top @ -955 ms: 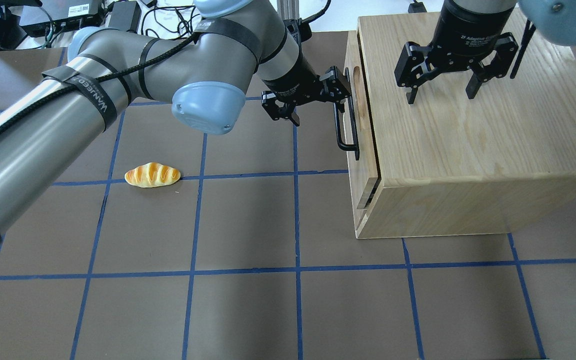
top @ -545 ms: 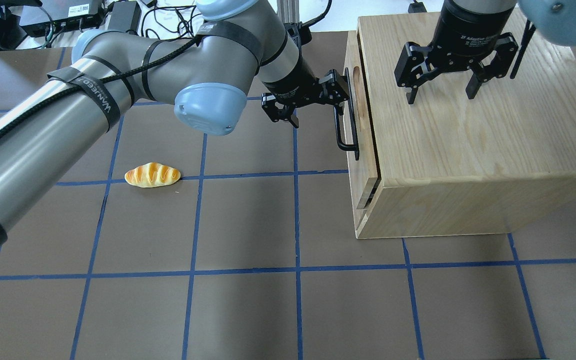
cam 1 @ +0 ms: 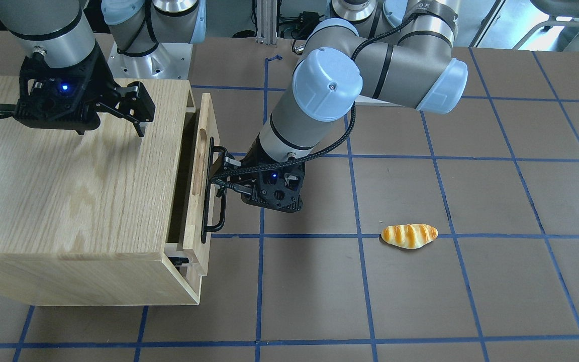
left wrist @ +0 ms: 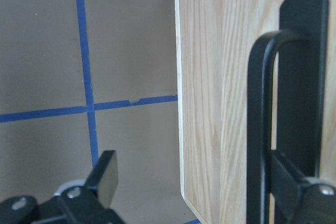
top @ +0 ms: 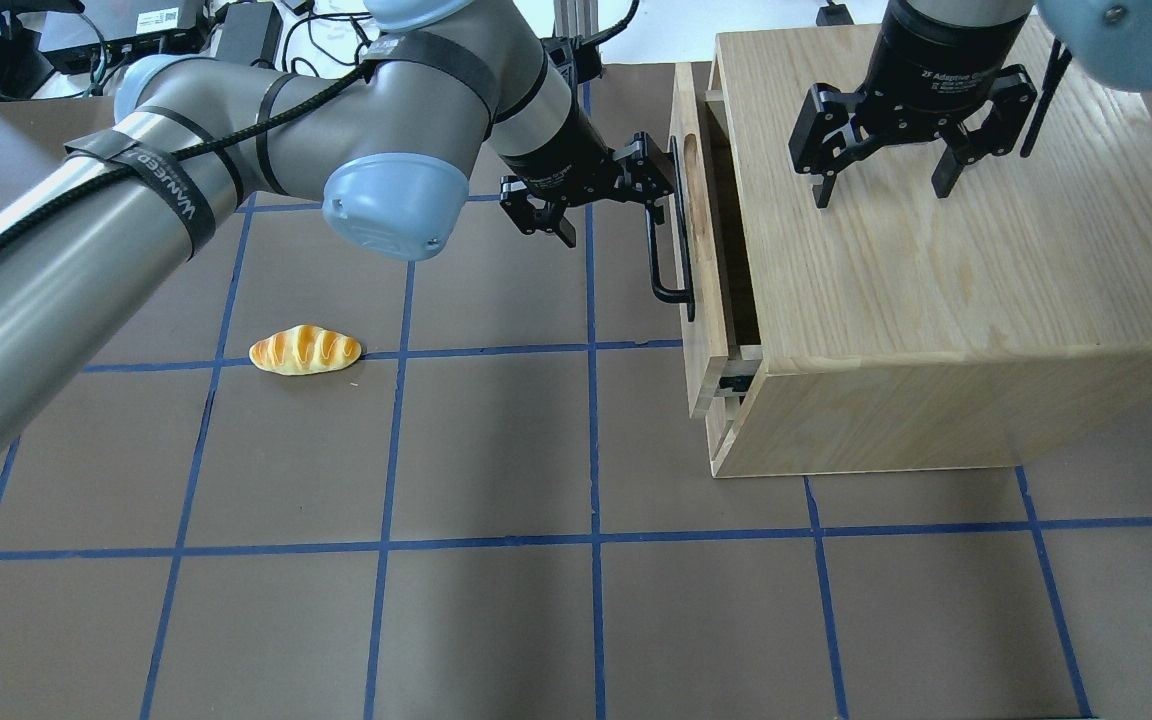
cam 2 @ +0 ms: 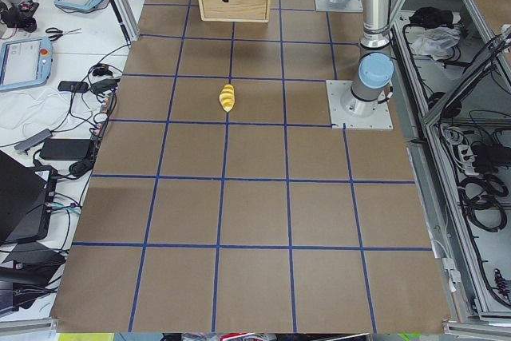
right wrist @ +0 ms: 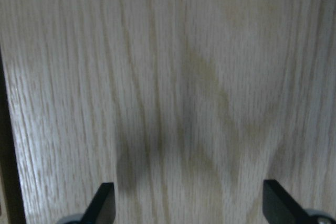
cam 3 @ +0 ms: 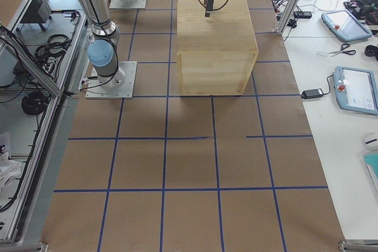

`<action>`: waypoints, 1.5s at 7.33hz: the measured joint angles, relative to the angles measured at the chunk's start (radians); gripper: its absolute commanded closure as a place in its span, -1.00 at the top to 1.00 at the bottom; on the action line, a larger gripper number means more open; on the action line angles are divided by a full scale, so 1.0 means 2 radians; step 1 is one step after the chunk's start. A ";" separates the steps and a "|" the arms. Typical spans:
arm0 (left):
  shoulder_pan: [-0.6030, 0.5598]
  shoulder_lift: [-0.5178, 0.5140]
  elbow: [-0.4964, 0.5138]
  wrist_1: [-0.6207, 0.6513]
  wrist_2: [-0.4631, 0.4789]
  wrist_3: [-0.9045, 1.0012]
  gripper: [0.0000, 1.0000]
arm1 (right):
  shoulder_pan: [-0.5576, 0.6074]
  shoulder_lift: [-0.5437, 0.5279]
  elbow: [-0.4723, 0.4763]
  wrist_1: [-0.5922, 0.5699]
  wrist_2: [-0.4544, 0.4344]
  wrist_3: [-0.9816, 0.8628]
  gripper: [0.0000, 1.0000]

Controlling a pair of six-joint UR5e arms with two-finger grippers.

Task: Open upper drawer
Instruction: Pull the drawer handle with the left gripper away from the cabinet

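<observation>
The upper drawer (top: 698,300) is a pale-wood panel with an oval notch and a long black bar handle (top: 664,240). It stands pulled a short way out of the oak cabinet (top: 936,300), with a dark gap behind its front. It also shows in the front-facing view (cam 1: 194,221). My left gripper (top: 616,210) is open. One finger (left wrist: 294,187) sits behind the handle (left wrist: 257,129), the other finger (left wrist: 107,174) hangs free over the table. My right gripper (top: 881,190) is open and empty just above the cabinet top (right wrist: 184,77).
A toy bread roll (top: 304,350) lies on the brown mat to the left of the drawer, also seen in the front-facing view (cam 1: 409,235). Blue tape lines grid the mat. Cables and electronics (top: 136,30) lie past the far edge.
The left gripper has moved left with its finger behind the handle, and the upper drawer has slid out of the cabinet with it. The right gripper has not moved.
</observation>
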 measured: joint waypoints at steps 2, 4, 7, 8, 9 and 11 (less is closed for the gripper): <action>0.012 0.005 -0.001 -0.011 0.002 0.017 1.00 | 0.000 0.000 0.000 0.000 0.000 0.000 1.00; 0.018 0.008 -0.010 -0.014 0.020 0.032 1.00 | 0.000 0.000 0.000 0.000 0.000 0.000 1.00; 0.036 0.016 -0.019 -0.019 0.030 0.059 1.00 | 0.000 0.000 0.000 0.000 0.000 0.000 1.00; 0.045 0.020 -0.020 -0.027 0.030 0.069 1.00 | 0.000 0.000 0.000 0.000 0.000 0.000 1.00; 0.052 0.025 -0.021 -0.038 0.031 0.079 1.00 | 0.000 0.000 0.000 0.000 0.000 0.000 1.00; 0.065 0.034 -0.030 -0.049 0.034 0.097 1.00 | 0.000 0.000 0.000 0.000 0.000 0.000 1.00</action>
